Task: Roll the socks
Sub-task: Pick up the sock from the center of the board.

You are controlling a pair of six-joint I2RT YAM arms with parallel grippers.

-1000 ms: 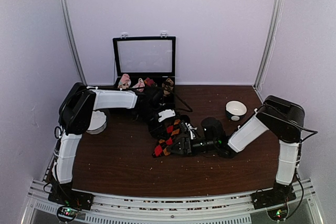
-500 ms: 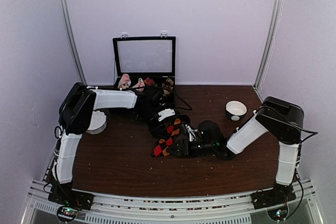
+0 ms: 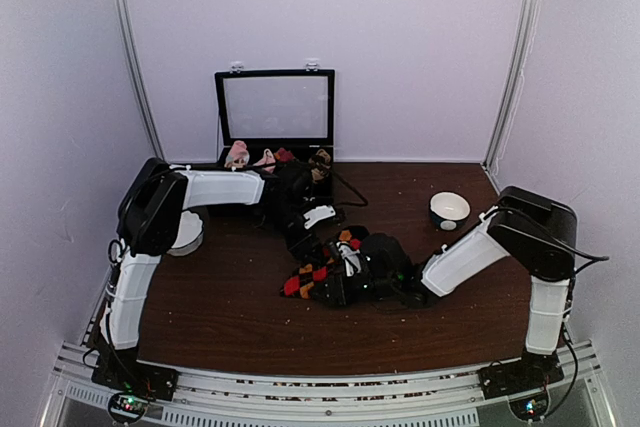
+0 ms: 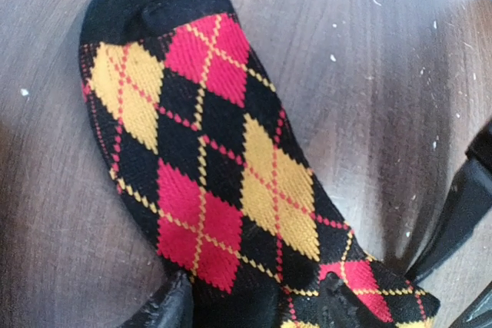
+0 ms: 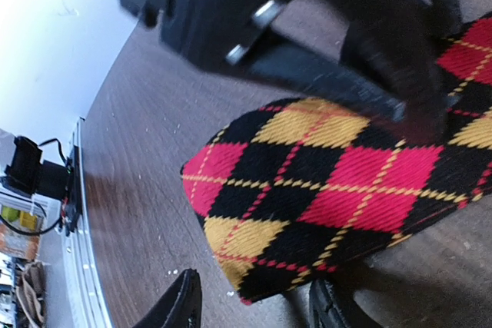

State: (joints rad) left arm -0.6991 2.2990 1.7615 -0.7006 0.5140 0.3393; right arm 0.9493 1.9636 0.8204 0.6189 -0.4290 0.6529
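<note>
**Argyle sock laid out unrolled on the bench**

A black knit argyle sock (image 3: pixel 310 280) is seen near the middle of the dark wooden bench (image 3: pixel 220 317), laid on a slant from near-left to far-right. In the left wrist view the sock (image 4: pixel 223 182) is spread flat against the wood. Its plain black toe is rounded, and its body is patterned with red and orange-yellow diamonds crossed by thin dotted lines. In the right wrist view one end of the sock (image 5: pixel 323 190) is shown with a thick, rounded edge and a shadow cast beneath it. No roll has been formed yet.
</note>
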